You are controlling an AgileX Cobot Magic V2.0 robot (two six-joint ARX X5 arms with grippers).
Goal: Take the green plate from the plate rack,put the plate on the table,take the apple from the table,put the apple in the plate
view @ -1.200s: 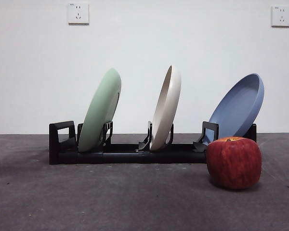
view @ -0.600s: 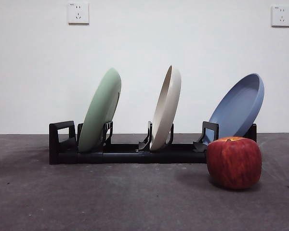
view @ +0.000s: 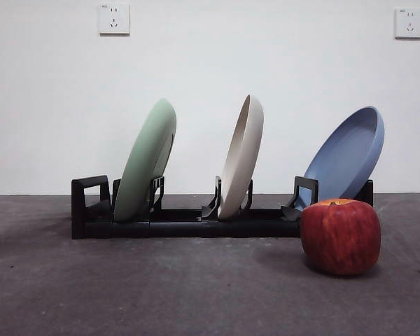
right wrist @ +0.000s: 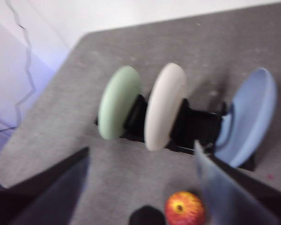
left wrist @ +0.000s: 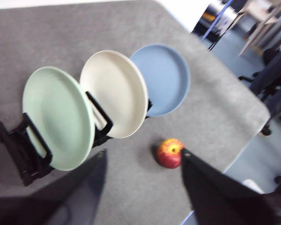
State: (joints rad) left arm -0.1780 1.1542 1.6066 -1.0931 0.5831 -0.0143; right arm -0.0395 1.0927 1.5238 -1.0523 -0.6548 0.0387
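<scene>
Bare dark grey speckled tabletop (view: 161,287) lies open across the lower left and centre of the front view. The blocky red apple (view: 340,236) obstructs the lower right, just before the long black plastic plate rack (view: 196,224).

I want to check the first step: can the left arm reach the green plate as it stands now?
Probably yes. The green plate stands at the rack's end; only the cream plate is beside it. The left gripper is open, above, nothing between.

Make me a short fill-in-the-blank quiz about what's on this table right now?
1. The plate rack holds ___ plates.
2. The green plate stands at the rack end with the raised ___.
3. The apple rests on the ___, not on a plate.
4. The plate nearest the apple is ___.

Missing words: three; loop; table; blue
</scene>
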